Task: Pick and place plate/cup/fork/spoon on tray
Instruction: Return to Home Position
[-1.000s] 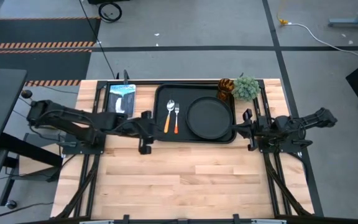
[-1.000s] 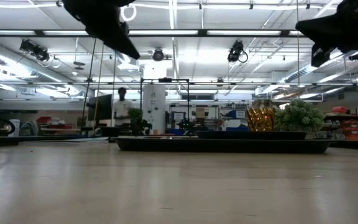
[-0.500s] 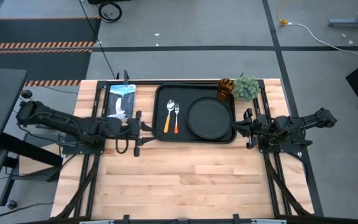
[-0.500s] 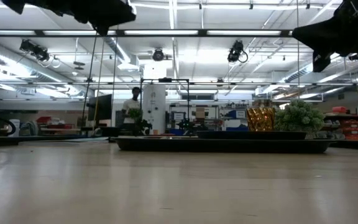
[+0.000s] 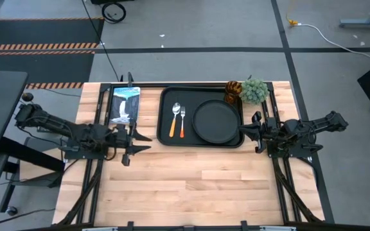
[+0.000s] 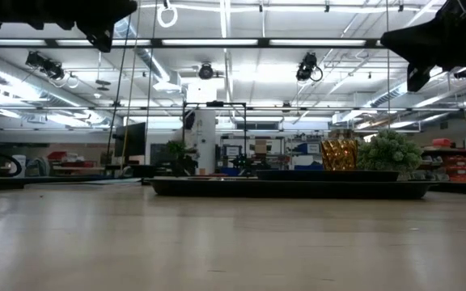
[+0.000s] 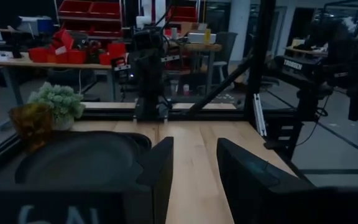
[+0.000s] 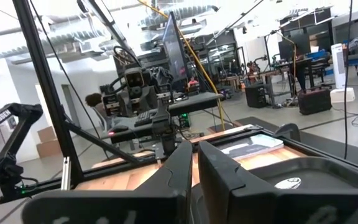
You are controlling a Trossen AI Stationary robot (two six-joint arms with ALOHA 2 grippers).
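The black tray (image 5: 166,96) sits at the table's far edge. On it: the spoon (image 5: 175,119) and the fork (image 5: 182,121) side by side, orange handles toward the near side, the round black plate (image 5: 218,121) beside them, the amber cup (image 5: 232,90) upright in the far corner.

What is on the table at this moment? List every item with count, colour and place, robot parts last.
tray: one, black, far middle of the table.
plate: one, black, on the tray's right part.
spoon: one, silver with orange handle, on the tray's left part.
fork: one, silver with orange handle, right beside the spoon.
cup: one, amber, at the tray's far right corner.
plant: one, green, right of the cup.
picture panel: one, blue-white, left of the tray.
left gripper: open, empty, left of the tray.
right gripper: nearly closed, empty, right of the tray.
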